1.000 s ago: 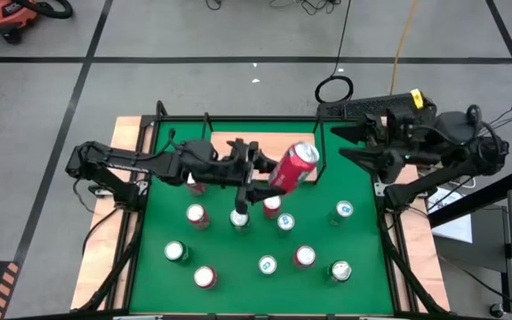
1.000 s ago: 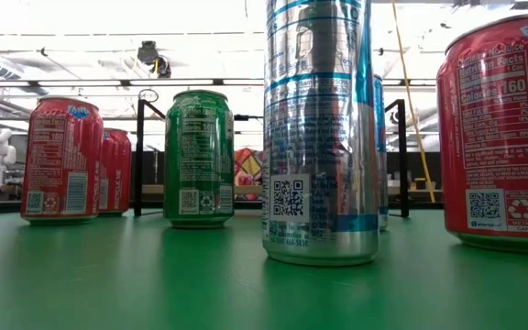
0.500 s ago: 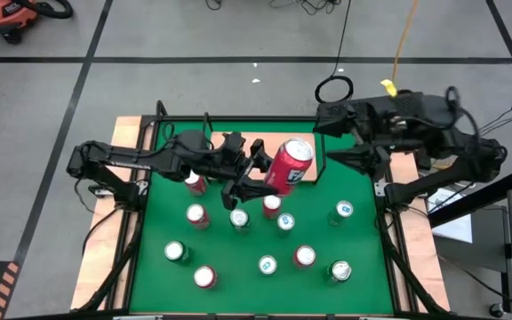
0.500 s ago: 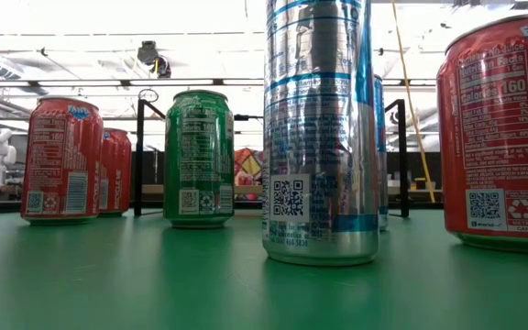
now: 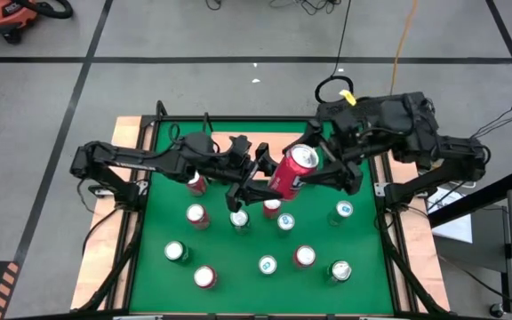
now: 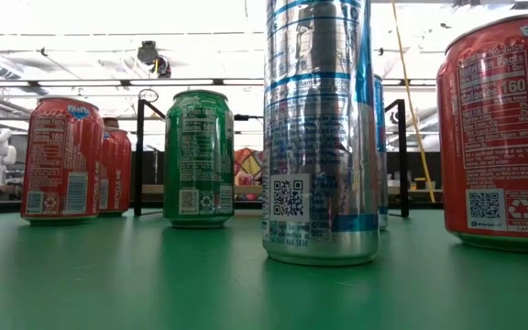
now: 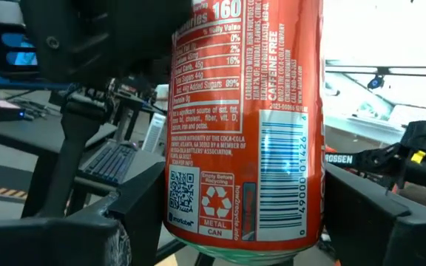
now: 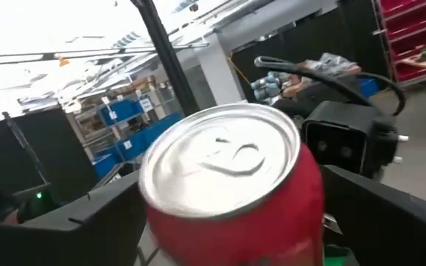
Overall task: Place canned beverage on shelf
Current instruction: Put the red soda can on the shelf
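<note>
My left gripper (image 5: 269,180) is shut on a red can (image 5: 292,171) and holds it in the air over the front of the shelf (image 5: 238,142), a light-wood board with black rails at the far end of the green mat (image 5: 149,222). The can fills the left wrist view (image 7: 246,111). My right gripper (image 5: 321,169) is open, with a finger on either side of the can's silver top (image 8: 224,159). The low view shows the shelf's black posts (image 6: 138,156) behind the standing cans, and neither gripper. My left gripper pinches the red can's lower part (image 7: 198,214) between its two fingers, which lie across the can and come level from the table's left. The can is lifted clear and tilted, its top toward the right arm. My right gripper: I cannot tell whether its fingers (image 8: 376,207) touch the can's upper end.
Several cans stand upright on the mat: red ones (image 5: 196,215), green ones (image 5: 177,252) and silver ones (image 5: 238,220). One red can (image 5: 196,184) stands under the left arm. A tall silver can (image 6: 319,128) stands close in the low view.
My right gripper has swung from the far right of the table toward its left and come up to the held can, so its fingers now flank the can's top. My left gripper has kept the can lifted in about the same place.
</note>
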Motion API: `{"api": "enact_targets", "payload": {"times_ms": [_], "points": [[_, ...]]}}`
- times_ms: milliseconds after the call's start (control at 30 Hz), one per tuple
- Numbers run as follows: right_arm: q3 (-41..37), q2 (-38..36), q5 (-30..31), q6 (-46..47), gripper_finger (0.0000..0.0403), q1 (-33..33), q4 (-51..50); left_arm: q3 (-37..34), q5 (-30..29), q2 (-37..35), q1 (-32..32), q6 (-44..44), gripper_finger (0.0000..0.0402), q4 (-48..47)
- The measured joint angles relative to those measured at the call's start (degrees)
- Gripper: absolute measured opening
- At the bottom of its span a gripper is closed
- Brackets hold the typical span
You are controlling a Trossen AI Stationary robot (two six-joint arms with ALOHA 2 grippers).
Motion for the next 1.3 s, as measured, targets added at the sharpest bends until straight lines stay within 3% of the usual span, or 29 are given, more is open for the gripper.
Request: {"api": "enact_targets", "payload": {"times_ms": [367,500,700,933,1167,1300], "points": [[-0.1,0.3,-1.0,-2.9,0.0309,0.0,-0.4,0.0,0.9,0.4,0.0,-3.0,0.0285,0.8],[-0.1,-0.2,-1.0,-3.1,0.0301,0.0,-0.4,0.0,-0.1,0.4,0.0,-3.0,0.0285,0.9],[-0.1,-0.9,-0.8,-3.1,0.0311,0.0,-0.4,0.0,-6.6,0.4,-0.3,-2.8,0.0308,1.5],[-0.1,-3.7,4.6,-4.5,0.0308,-0.9,-4.4,0.0,-15.9,0.3,-0.2,1.1,0.0357,0.8],[-0.1,-7.5,12.3,-6.8,0.0308,-1.2,-12.0,0.0,-26.7,-0.3,-0.1,7.4,0.0363,1.0],[-0.1,-8.0,15.6,-6.7,0.0308,-1.2,-17.6,0.0,-28.5,-0.6,0.0,10.5,0.0364,1.0]]}}
